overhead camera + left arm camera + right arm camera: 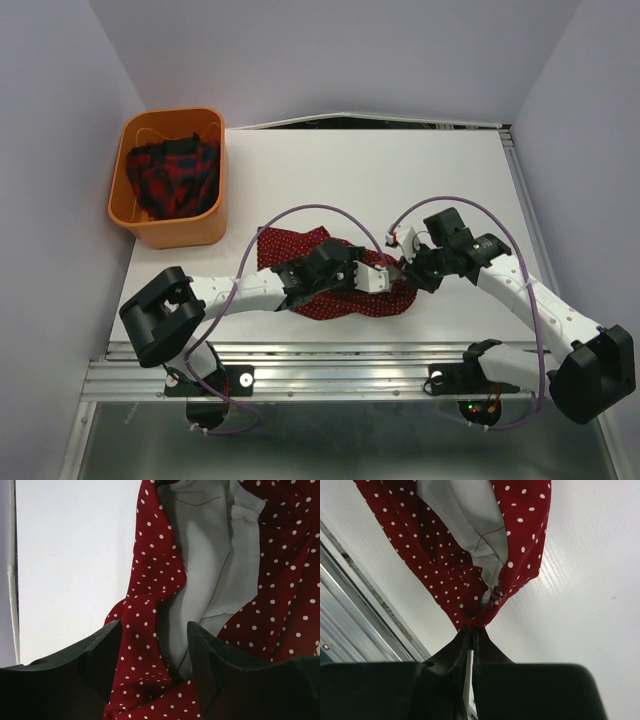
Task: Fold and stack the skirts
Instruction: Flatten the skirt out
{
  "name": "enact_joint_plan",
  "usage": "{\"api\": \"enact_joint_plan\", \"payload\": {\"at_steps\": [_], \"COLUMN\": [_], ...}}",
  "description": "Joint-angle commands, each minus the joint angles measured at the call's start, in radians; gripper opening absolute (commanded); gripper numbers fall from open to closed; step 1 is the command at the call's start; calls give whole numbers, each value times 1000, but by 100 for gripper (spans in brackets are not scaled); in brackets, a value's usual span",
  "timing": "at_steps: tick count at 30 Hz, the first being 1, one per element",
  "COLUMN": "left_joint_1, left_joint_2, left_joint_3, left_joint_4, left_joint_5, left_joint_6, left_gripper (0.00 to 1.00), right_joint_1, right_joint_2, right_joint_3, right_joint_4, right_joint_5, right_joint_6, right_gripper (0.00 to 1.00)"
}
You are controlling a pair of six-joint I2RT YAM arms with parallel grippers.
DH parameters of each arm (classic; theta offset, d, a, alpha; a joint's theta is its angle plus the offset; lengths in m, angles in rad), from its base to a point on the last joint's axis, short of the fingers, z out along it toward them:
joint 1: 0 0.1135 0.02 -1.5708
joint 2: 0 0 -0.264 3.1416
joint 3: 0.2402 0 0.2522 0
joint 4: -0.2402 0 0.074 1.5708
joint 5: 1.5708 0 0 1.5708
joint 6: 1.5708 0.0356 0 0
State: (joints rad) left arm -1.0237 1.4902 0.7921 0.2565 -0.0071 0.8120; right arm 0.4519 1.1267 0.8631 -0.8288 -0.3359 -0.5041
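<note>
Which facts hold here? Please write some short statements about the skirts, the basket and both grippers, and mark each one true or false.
1. The plaid skirt lies inside the orange basket. True.
2. The right gripper is open and holds nothing. False: it is shut on the edge of the polka-dot skirt.
3. The left gripper has its jaws apart, with polka-dot cloth between them. True.
4. The polka-dot skirt is folded into a neat square. False: it lies crumpled on the table, its white lining showing.
5. Both skirts are stacked together. False: one is in the basket, the other on the table.
</note>
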Motion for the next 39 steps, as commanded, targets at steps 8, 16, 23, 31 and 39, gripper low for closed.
{"api": "enact_joint_plan", "payload": {"at_steps": [8, 16, 23, 31, 39], "left_joint_1": [37, 122, 296, 471, 511], "left_joint_2": [-2, -214, -286, -289, -180], "left_joint_3": [51, 327, 490, 267, 275], "left_joint_4": [121, -291, -480, -418, -388], "left_joint_5": [-180, 105, 296, 378, 268], "left_joint_6": [24, -244, -850, -1140, -1151], "left_gripper": [26, 0, 0, 0, 0], "right_joint_1": [-5, -5, -15, -36, -36], "right_joint_2": [-65, -119, -79, 67, 117], "right_joint_3": [59, -9, -26, 99, 174], "right_joint_4": [-10, 34, 166, 186, 103], "right_joint_5": [11, 139, 235, 273, 264], "right_joint_6": [-47, -122, -198, -87, 71], "right_gripper": [1, 1, 2, 36, 59]}}
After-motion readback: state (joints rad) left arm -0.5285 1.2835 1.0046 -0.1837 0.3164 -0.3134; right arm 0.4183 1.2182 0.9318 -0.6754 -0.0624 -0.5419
